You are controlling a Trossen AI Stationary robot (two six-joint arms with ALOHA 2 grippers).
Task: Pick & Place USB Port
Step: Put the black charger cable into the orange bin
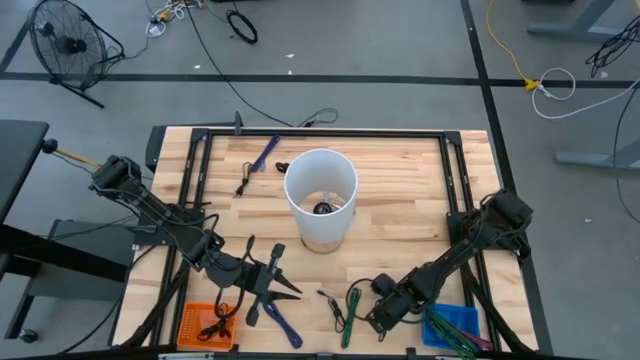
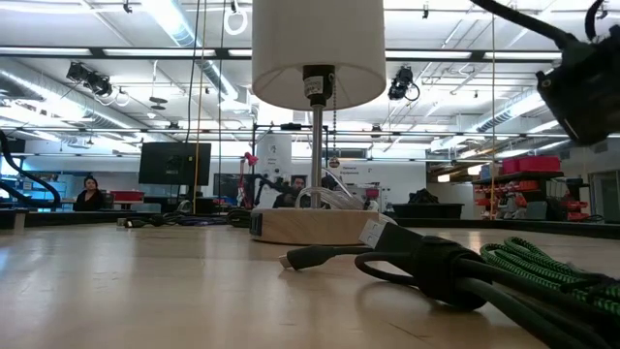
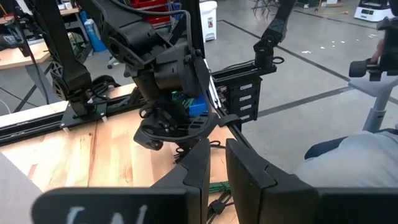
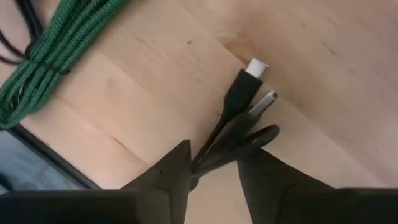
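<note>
A bundled black USB cable (image 4: 239,99) lies near the table's near edge, its two plugs (image 4: 256,67) pointing away from my right gripper (image 4: 214,152). That gripper (image 1: 383,312) is over the bundle, part open around its strands. In the low view another black bundle (image 2: 426,264) rests on the wood beside a green braided cable (image 2: 547,271). My left gripper (image 1: 280,278) waits near the near edge, left of centre. Its fingers (image 3: 217,149) are almost together and hold nothing. A white-shaded lamp (image 1: 320,190) stands mid-table. My right gripper has the black cable's looped strands (image 4: 217,140) between its two fingers, a little behind the plugs. It comes from above, slanting down. The fingers lie roughly along the strands. The plug ends (image 4: 267,96) lie close to the wood; whether they rest on it I cannot tell.
A green cable (image 1: 351,305) and a thin black cable (image 1: 283,325) lie between the two grippers. An orange bin (image 1: 195,322) sits at the near left corner, a blue bin (image 1: 455,322) at the near right. More cables (image 1: 262,155) lie beyond the lamp base (image 2: 310,225).
</note>
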